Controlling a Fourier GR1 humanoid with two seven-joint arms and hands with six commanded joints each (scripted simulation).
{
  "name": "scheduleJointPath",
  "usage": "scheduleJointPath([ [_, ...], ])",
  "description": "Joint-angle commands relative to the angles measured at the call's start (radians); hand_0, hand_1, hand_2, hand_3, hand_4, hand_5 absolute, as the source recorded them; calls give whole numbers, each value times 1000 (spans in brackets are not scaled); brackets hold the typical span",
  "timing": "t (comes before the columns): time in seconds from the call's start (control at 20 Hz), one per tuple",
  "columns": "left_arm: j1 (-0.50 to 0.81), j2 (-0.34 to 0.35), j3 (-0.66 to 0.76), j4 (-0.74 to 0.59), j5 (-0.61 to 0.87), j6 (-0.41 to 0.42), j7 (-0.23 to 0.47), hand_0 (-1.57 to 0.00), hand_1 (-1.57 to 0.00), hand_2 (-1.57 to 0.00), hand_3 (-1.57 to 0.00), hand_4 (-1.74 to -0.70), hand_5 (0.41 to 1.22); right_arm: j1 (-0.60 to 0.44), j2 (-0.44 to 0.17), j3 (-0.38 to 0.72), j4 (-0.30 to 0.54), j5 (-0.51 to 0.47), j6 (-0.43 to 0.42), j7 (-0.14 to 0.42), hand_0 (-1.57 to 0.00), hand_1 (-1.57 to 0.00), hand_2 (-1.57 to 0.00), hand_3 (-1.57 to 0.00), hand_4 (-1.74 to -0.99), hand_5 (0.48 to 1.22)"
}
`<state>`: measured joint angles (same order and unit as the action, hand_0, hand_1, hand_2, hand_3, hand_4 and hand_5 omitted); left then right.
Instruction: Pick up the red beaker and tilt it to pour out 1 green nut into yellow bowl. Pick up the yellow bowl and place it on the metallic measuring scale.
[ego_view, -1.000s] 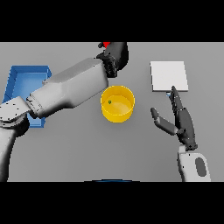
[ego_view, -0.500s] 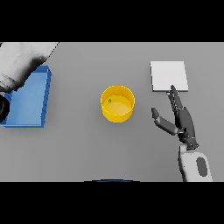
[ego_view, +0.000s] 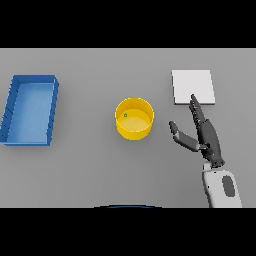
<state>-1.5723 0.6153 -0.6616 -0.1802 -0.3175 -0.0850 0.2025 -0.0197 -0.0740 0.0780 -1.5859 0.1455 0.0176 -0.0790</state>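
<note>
The right hand (ego_view: 206, 136) reaches up from the near right side, fingers straight and loose, thumb sticking out to the left (it holds nothing). It sits right of the yellow bowl (ego_view: 134, 118) in the middle and in front of the white square scale (ego_view: 193, 87) at the far right. A tiny green nut (ego_view: 125, 115) lies inside the bowl. A blue tray (ego_view: 29, 110) rests far left.
</note>
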Motion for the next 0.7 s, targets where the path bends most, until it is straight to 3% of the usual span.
scheduleJointPath([
  [0.0,31,12,11,-3,27,31,19,-1571,-1567,-1566,-1406,-1727,1221,8,2,0,-3,-2,-1,-1,1,1,1,1,-1286,649],
  [0.25,210,38,66,-5,186,108,105,-1571,-1570,-1569,-1503,-1736,1221,5,6,7,-8,-8,7,4,1,1,1,1,-1285,663],
  [0.35,278,32,84,-23,246,143,138,-1571,-1570,-1570,-1464,-1738,1221,14,-3,8,-16,-4,10,0,1,1,1,1,-1302,671],
  [0.4,312,33,95,-39,279,162,150,-1571,-1570,-1570,-1418,-1739,1221,14,1,13,-20,-2,9,4,1,1,1,1,-1307,677],
  [0.65,477,68,110,-165,392,243,218,-1571,-1571,-1571,-1521,-1740,1221,27,-19,3,-8,-7,21,-19,1,1,1,1,-1304,707],
])
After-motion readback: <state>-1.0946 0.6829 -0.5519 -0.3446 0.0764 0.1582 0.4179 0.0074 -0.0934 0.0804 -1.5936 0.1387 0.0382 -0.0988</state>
